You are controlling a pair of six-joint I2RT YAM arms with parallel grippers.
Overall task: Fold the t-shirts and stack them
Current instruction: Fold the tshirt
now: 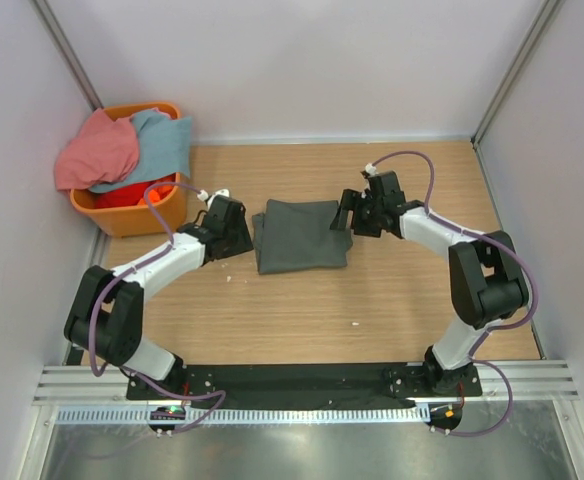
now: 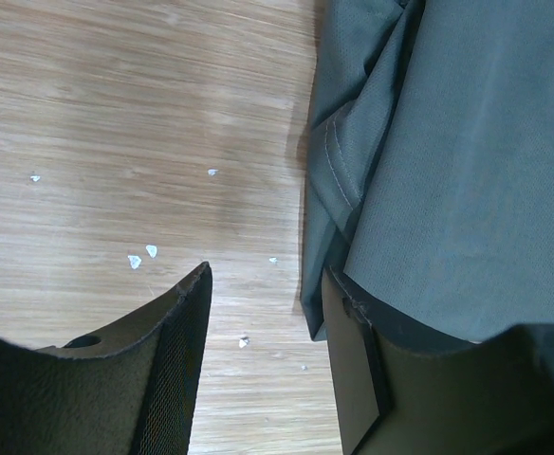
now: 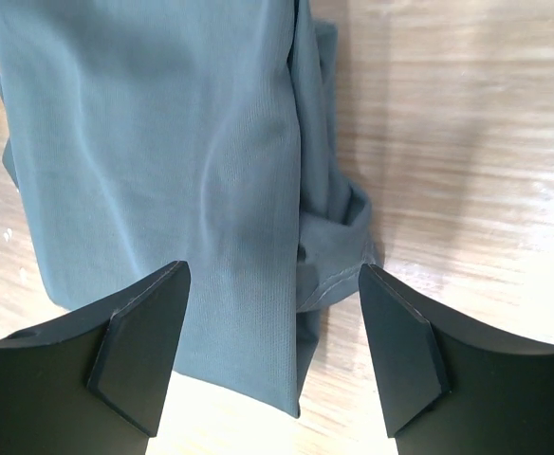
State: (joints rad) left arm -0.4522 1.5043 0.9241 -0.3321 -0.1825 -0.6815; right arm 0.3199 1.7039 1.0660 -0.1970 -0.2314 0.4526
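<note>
My left pincer and right pincer are both open at opposite edges of the folded grey shirt on the worktop.

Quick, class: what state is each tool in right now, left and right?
Left tool: open, at the edge of the dark grey t-shirt, gripping nothing.
Right tool: open, straddling that shirt's edge.
</note>
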